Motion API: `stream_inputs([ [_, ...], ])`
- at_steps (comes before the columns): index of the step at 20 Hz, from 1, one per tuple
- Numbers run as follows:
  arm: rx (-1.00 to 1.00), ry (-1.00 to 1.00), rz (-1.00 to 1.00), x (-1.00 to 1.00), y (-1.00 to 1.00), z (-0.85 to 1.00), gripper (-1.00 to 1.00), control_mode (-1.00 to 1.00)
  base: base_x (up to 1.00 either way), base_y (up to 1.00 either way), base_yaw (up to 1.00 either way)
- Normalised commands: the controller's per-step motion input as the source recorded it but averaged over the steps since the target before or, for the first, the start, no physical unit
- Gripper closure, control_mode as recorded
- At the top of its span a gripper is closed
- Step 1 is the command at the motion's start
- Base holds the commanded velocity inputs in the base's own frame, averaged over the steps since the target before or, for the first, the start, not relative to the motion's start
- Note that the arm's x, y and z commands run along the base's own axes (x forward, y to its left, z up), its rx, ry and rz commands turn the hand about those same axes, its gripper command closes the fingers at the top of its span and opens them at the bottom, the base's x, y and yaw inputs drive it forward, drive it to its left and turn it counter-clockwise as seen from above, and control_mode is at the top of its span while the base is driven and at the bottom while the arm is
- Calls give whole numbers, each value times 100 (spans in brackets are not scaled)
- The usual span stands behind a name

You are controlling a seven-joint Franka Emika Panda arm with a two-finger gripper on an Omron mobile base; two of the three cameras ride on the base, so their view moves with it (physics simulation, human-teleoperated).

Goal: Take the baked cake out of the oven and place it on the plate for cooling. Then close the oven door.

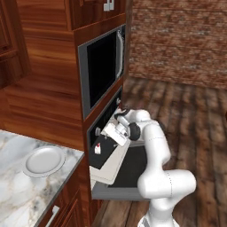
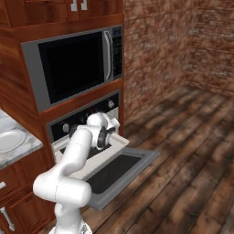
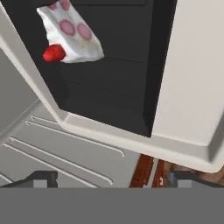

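Observation:
The oven (image 1: 103, 126) stands with its door (image 1: 133, 170) dropped flat. A light-rimmed black tray (image 1: 109, 170) is slid out over the door. The baked cake (image 1: 97, 148), small and white with a red top, sits at the tray's far left. In the hand view the cake (image 3: 70, 33) lies at the upper left on the black tray floor (image 3: 109, 83). My gripper (image 1: 108, 134) hovers open just above and to the right of the cake, holding nothing; its tips (image 3: 41, 179) stand wide apart. The plate (image 1: 43, 160) rests on the marble counter to the left.
A black-windowed microwave (image 2: 73, 64) is built in above the oven knobs (image 2: 111, 104). The open oven door (image 2: 119, 169) juts out over the wooden floor (image 2: 183, 151). Brick walls close the room behind. Wooden cabinets sit under the marble counter (image 1: 17, 195).

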Motion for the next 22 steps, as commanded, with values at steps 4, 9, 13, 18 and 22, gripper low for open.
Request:
stream_inputs([
  [4,5,11,3,37,0,-15,-100,-100,0,0,0],
  [9,3,13,3,35,0,-27,-100,-100,0,0,0],
  [13,3,12,4,32,3,-31,-100,-100,0,0,0],
  [18,4,8,4,34,3,-13,-100,-100,0,0,0],
  [22,6,3,3,40,0,0,-100,-100,0,0,0],
])
